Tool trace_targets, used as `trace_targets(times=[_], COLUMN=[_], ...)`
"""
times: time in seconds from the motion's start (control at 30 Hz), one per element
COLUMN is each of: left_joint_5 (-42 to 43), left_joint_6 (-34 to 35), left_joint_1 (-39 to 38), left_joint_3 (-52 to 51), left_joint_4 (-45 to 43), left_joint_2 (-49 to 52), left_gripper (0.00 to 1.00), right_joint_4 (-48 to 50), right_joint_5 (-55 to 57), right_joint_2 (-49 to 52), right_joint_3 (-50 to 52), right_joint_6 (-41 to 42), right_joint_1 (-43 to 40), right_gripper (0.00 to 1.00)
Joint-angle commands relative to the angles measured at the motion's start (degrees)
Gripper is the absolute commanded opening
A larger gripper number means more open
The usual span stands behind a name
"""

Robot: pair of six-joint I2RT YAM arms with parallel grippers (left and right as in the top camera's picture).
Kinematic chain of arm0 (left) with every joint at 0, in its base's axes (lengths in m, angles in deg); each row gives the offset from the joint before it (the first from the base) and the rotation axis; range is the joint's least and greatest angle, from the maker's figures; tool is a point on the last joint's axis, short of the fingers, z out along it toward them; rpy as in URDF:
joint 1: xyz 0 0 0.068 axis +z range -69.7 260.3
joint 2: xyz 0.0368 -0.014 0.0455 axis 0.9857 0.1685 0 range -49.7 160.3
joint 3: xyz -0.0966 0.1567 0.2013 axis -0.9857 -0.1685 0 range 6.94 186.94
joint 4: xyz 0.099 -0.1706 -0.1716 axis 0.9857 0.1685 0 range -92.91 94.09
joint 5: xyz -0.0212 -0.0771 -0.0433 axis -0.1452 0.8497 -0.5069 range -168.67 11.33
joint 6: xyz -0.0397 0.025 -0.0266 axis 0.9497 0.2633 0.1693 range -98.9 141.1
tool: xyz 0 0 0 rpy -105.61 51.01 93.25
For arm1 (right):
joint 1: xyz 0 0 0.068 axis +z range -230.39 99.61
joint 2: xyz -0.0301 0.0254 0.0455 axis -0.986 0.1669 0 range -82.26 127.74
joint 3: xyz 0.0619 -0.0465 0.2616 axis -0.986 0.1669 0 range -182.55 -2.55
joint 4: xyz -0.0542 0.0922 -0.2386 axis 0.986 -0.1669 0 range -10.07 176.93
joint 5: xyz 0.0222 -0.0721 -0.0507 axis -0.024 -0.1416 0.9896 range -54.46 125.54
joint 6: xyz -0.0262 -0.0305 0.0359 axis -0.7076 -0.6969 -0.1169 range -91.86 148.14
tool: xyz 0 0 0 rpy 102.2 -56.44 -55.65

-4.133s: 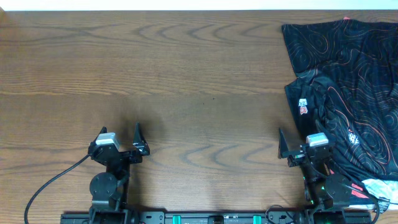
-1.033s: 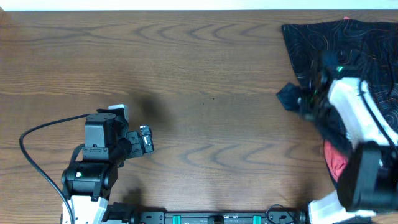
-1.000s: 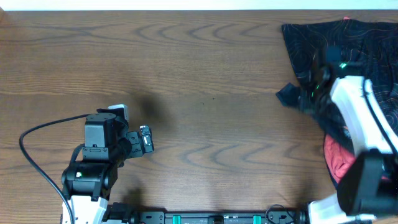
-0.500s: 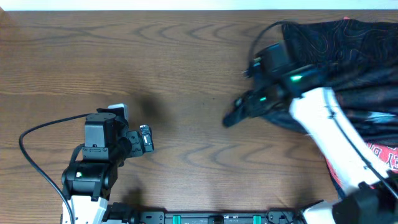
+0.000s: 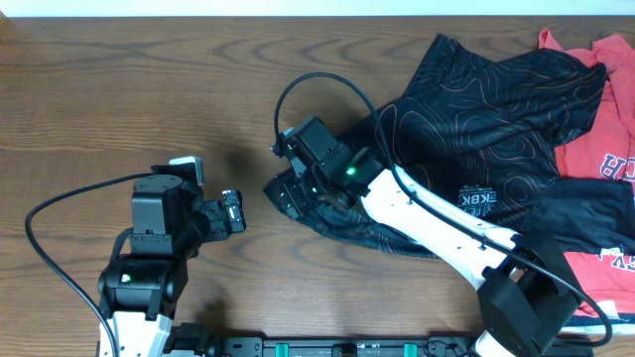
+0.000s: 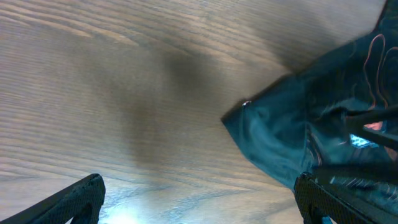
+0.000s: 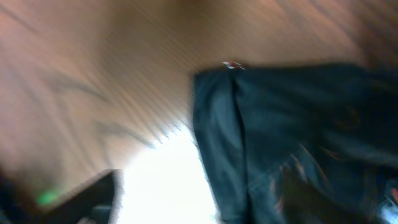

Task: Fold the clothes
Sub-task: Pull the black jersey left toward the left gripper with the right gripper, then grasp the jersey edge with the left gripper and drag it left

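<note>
The black jersey (image 5: 476, 119) with orange contour lines lies crumpled from the table's middle to the right. Its left corner reaches my right gripper (image 5: 288, 193), which sits low over that corner. In the blurred right wrist view the gripper (image 7: 199, 186) has its fingers wide apart, with the jersey's hemmed edge (image 7: 292, 124) lying flat between and beyond them. My left gripper (image 5: 230, 213) is open and empty over bare wood, a little left of the jersey corner. In the left wrist view the gripper (image 6: 199, 183) is open and the jersey corner (image 6: 292, 130) lies ahead to the right.
A coral-red T-shirt (image 5: 595, 109) with navy lettering lies at the far right. A plain dark navy garment (image 5: 585, 213) lies over it. My right arm (image 5: 437, 223) stretches across the jersey. The table's far edge (image 5: 198, 14) runs along the top.
My right arm has swept from the far right to the table's middle, dragging the jersey leftward and uncovering the red T-shirt. The left arm has barely moved.
</note>
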Motion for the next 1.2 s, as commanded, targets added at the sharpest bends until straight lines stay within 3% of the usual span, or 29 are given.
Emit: trace_targets(times=[0.0,0.23,0.5,0.93,1.0,1.07,1.1,1.17], left_joint_5=[2.8,7.4,20.3,23.3,23.3,23.3,23.2,23.0], left_joint_6=[3.8,14.3,19.0,24.3,24.8,24.7,24.7,24.4], left_joint_1=[0.0,0.0,-0.8,-13.2,-14.5,-14.9,-14.9,-13.6], left_joint_3=[1.2,0.9,0.9,0.9,0.9,0.9,0.9,1.1], left_joint_4=[-1.1,-5.7,-11.2,-31.9,-35.4,-38.3,-39.8,-42.7], left_joint_2=[0.0,5.8,24.3,49.2,50.9,51.5,51.5,50.8], left_gripper=[0.98,0.98,0.98,0.97,0.67,0.23,0.06,0.06], right_joint_4=[-4.5,-19.3,-29.8,-34.4,-34.7,-34.9,-35.0,-35.2], right_joint_5=[10.8,16.2,16.2,16.3,16.3,16.3,16.3,16.3], right_joint_2=[-2.8,-10.6,-13.6,-13.6,-13.6,-13.6,-13.6,-13.6], right_joint_3=[-0.7,-0.8,-0.8,-0.8,-0.8,-0.8,-0.8,-0.8], right_joint_6=[3.6,8.5,6.8,6.8,6.8,6.8,6.8,6.8], right_joint_1=[-4.0,-20.9,-35.7,-40.9,-40.9,-40.9,-40.9,-40.9], right_gripper=[0.99,0.99,0.99,0.99,0.99,0.99,0.99,0.99])
